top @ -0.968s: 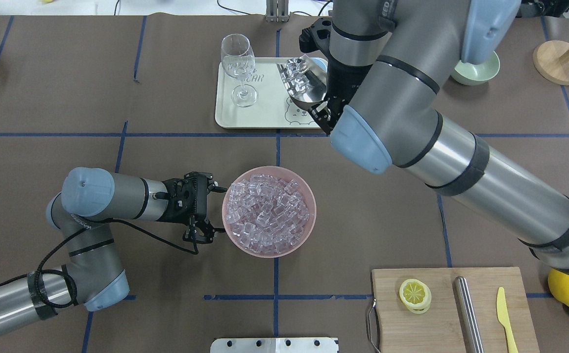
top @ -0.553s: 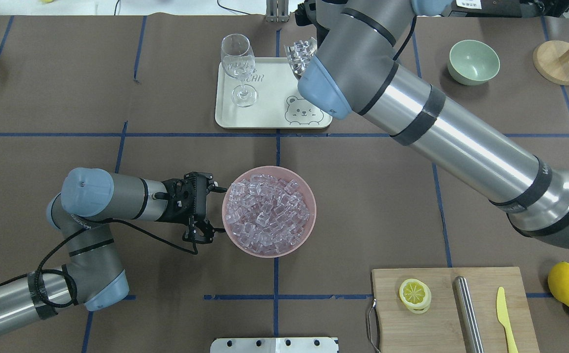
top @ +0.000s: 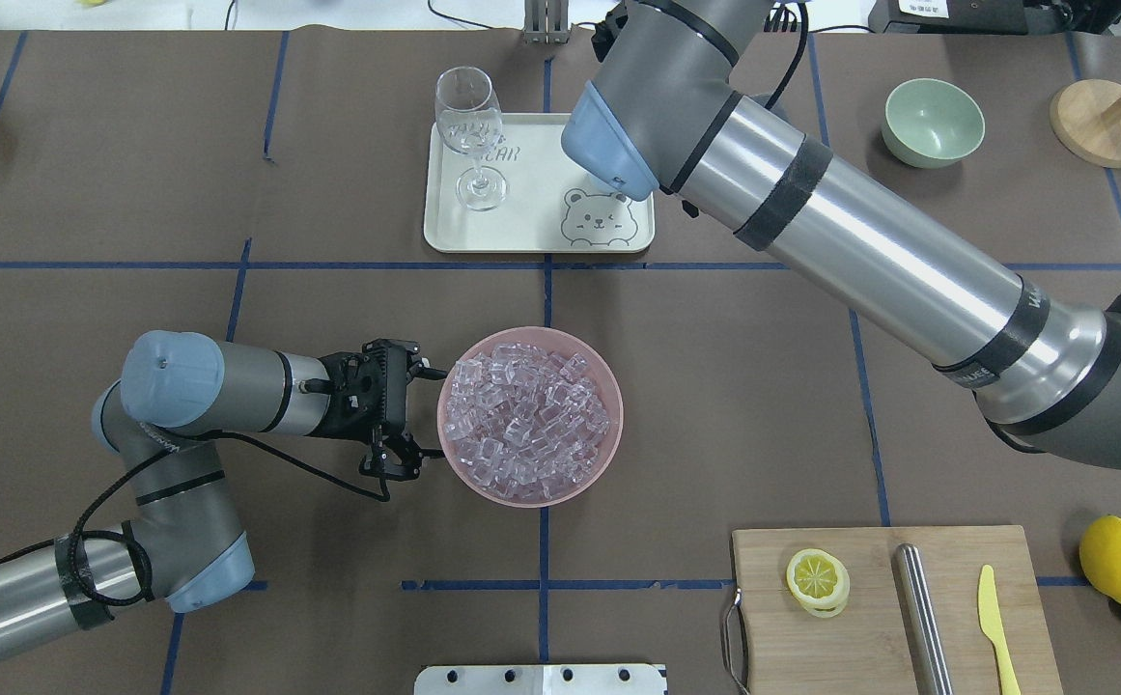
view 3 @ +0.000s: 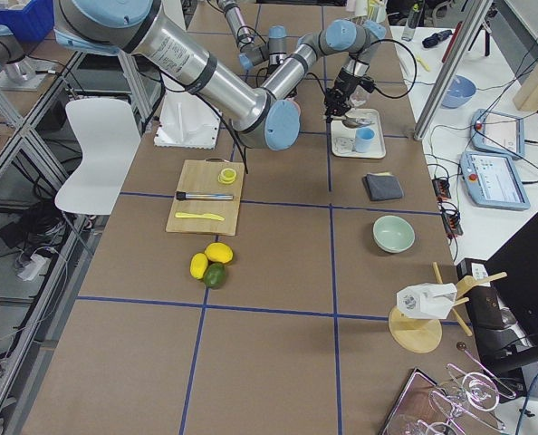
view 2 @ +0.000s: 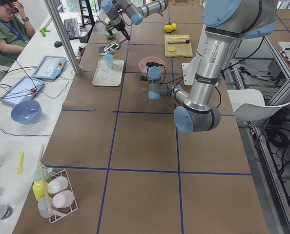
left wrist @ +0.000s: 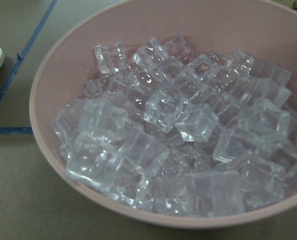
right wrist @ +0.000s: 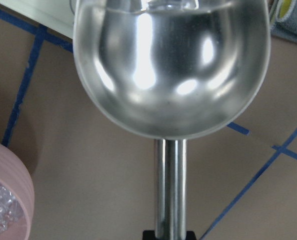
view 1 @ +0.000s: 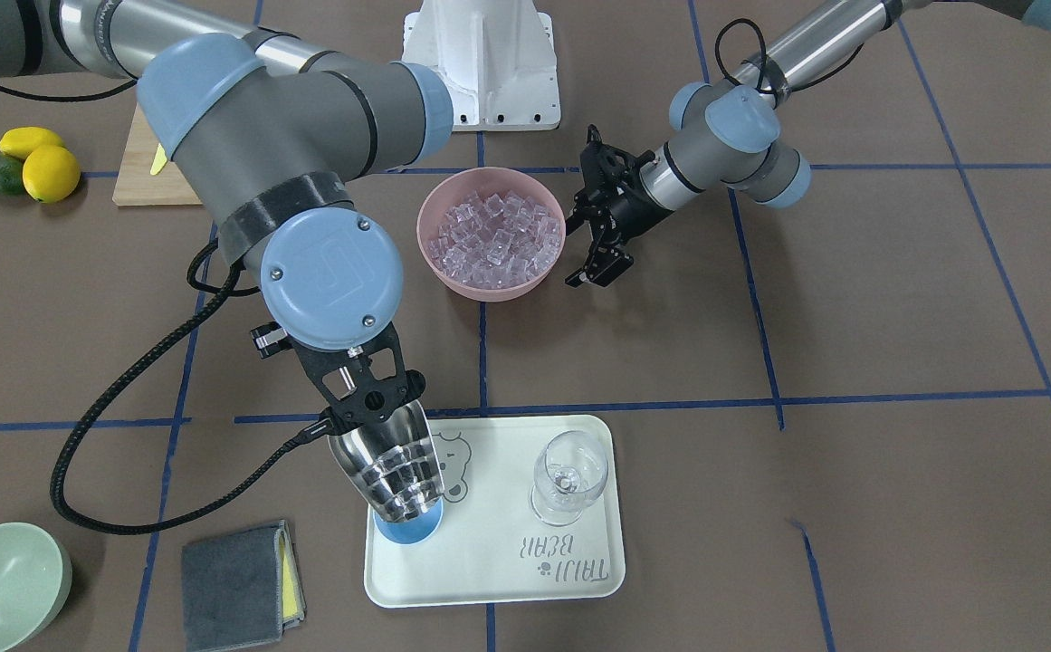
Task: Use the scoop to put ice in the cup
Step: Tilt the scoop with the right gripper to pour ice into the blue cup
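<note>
Grips the scoop (view 1: 389, 460) by its short tubular handle with the right gripper (view 1: 369, 406), clamped fast on the metal. Holds it tipped steeply mouth-down, lip right over the cup (view 1: 409, 532) — light blue, upright, at about 8 o'clock on the cream tray (view 1: 507, 580) in the front-facing view. Shows ice (view 1: 401, 480) bunched at the scoop's low end, just above the cup's rim; cannot tell whether any lies inside the cup. Fills the right wrist view with shiny trough and handle, plus a sliver of cubes at the far lip. Shares the tray with a clear wine glass (view 1: 568, 475), upright at about 2 o'clock from the tray's centre, apart from the cup. Further out, at 12 o'clock from the tray in that same view, finds the pink bowl (view 1: 489, 288) heaped with more ice. Has the left gripper (top: 417, 417) spread wide at the bowl's 9 o'clock in the overhead view — fingers just beside the rim, holding nothing. At 4 o'clock from the bowl there, a wooden board (top: 869, 647) with a lemon slice (top: 818, 579), a steel cylinder (top: 922, 618) and a yellow knife (top: 994, 618).
</note>
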Motion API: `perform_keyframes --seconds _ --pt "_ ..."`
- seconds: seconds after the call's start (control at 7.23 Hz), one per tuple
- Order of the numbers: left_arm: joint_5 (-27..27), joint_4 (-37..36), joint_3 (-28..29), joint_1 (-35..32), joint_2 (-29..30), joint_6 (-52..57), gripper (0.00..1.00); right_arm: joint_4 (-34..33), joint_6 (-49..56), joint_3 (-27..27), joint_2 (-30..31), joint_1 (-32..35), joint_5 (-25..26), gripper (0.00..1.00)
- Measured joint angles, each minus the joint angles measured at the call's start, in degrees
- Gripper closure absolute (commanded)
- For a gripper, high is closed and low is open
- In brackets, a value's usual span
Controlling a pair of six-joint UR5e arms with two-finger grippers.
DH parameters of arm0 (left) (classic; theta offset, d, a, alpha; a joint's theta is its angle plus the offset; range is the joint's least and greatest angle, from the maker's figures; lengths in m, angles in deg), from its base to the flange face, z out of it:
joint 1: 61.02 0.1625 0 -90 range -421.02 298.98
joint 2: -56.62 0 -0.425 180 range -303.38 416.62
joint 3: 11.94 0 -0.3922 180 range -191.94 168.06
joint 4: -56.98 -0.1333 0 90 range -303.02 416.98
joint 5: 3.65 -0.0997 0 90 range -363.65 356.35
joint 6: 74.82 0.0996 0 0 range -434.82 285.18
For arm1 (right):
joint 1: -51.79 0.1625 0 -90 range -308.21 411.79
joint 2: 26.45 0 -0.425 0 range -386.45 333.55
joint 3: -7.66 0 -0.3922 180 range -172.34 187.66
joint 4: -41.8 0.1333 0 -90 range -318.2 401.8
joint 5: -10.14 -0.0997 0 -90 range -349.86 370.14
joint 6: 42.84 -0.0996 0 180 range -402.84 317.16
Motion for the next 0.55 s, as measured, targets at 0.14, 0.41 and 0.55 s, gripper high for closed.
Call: perform_keyframes --seconds 0.14,0.41,0.55 --pt "0.0 0.0 0.0 0.0 0.0 0.0 0.01 -3.1 2.1 0.1 -1.0 0.0 1.0 1.0" --pt "0.0 0.0 0.1 0.0 -0.1 0.0 0.01 -5.3 4.8 0.7 -1.8 0.0 2.4 1.0" --pt "0.0 0.0 0.1 0.0 -0.1 0.0 0.01 -5.6 6.0 1.3 -2.1 0.0 3.2 1.0"
